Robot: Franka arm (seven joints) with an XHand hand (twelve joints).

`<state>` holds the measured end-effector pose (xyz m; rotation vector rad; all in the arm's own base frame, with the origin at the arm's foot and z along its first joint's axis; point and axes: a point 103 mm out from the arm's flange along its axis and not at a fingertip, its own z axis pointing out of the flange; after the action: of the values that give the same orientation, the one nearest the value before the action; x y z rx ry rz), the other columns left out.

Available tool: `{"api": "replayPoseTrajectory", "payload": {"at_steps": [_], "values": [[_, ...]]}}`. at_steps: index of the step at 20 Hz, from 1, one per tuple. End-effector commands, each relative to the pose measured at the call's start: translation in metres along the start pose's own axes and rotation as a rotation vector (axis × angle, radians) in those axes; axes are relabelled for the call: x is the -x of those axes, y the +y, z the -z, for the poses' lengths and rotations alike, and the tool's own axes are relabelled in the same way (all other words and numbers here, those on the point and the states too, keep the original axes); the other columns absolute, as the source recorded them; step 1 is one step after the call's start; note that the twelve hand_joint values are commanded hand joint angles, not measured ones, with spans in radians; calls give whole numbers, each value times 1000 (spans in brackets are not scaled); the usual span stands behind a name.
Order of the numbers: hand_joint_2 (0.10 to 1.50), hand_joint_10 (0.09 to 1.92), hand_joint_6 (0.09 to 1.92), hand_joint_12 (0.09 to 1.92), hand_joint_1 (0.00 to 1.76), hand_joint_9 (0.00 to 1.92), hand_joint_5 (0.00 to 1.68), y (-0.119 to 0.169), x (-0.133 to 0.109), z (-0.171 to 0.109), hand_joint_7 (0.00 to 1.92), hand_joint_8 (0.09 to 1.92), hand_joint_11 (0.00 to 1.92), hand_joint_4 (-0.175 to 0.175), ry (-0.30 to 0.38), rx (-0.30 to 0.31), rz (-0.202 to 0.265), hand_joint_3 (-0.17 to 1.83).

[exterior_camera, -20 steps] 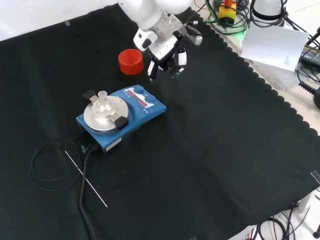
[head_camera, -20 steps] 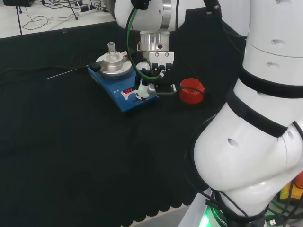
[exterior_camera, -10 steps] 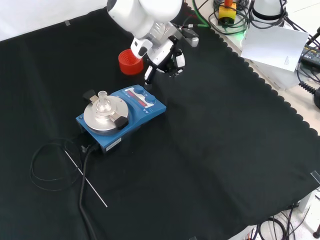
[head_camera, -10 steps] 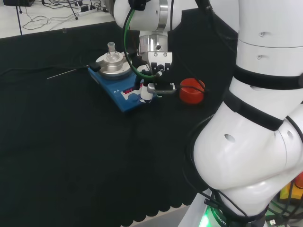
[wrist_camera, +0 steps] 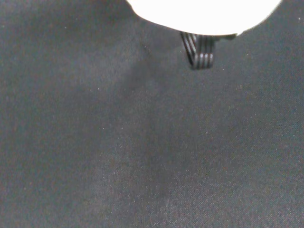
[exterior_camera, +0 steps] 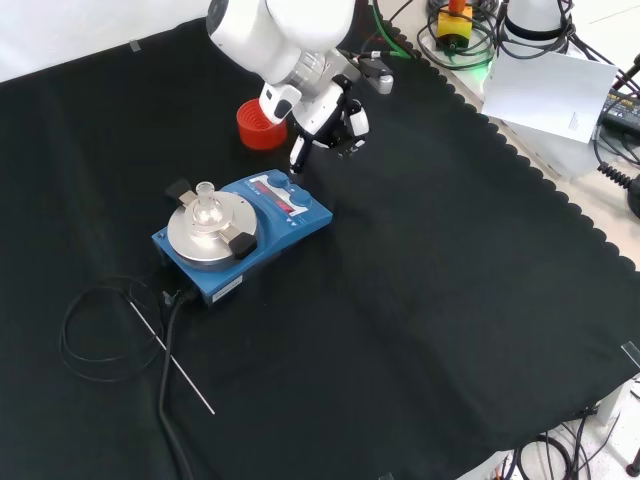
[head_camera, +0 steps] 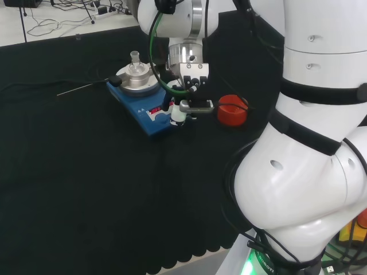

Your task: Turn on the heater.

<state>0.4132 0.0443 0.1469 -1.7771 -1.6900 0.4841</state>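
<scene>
front view: hand hangs with curled fingers holding nothing, at the blue heater's control end, which points far-right.

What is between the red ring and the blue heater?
The robot's hand hangs there, fingers curled by the blue heater, with black cloth under it. The front view shows the red ring.

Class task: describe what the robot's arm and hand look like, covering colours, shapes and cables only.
The arm is built from big, rounded, glossy white links with black bands at the joints and a silver metal wrist section. A green cable loops along it. The hand is black and white, with slim black fingers tipped in white.
</scene>
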Motion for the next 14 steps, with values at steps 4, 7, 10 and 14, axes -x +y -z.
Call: {"api": "replayPoseTrajectory", "payload": {"at_steps": [4, 7, 10, 14], "values": [[564, 1616, 254, 1409, 1517, 1819, 371, 2, -9, 0, 1761, 1604, 1309, -55, -35, -39, 17, 1265], [564, 1618, 254, 1411, 1518, 1819, 381, 3, -10, 1, 1763, 1605, 1310, -54, -41, -52, 17, 1267], [563, 1620, 257, 1412, 1519, 1819, 393, 2, -9, 1, 1763, 1605, 1311, -54, -44, -54, 15, 1269], [563, 1621, 261, 1413, 1519, 1818, 407, 3, -11, 3, 1763, 1606, 1312, -54, -50, -67, 13, 1270]]}}
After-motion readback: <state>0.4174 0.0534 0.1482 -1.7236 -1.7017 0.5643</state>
